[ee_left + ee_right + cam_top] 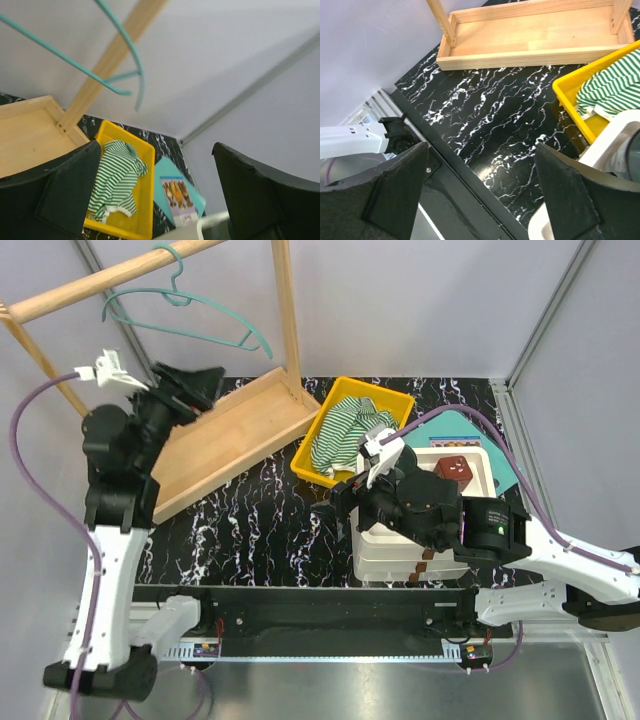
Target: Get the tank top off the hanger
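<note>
At the far left the hanger (170, 330) hangs bare from the rack pole (110, 285), its hook over the wood and no cloth on it. My left fingers (65, 195) are raised just below it, spread wide with nothing between them. Right of the wooden tray (230, 435), the tank top (340, 435) lies crumpled in the yellow bin (385, 390), so I judge the job as good as done. My right fingers (395, 195) are spread and empty too, high over the worktop (250, 530), just beside the bin.

The risks lie in pulling back. If my left arm swings upward, it could clip the hanger and knock it off the pole. If my right arm sweeps toward the bin, it could snag a fold of cloth or shove the bin.

Only the overhead view shows both arms and the hook on the pole. My left wrist view sees the hanger from beneath and the whole top in the bin. My right wrist view catches just a corner of the striped cloth and no hanger at all.
</note>
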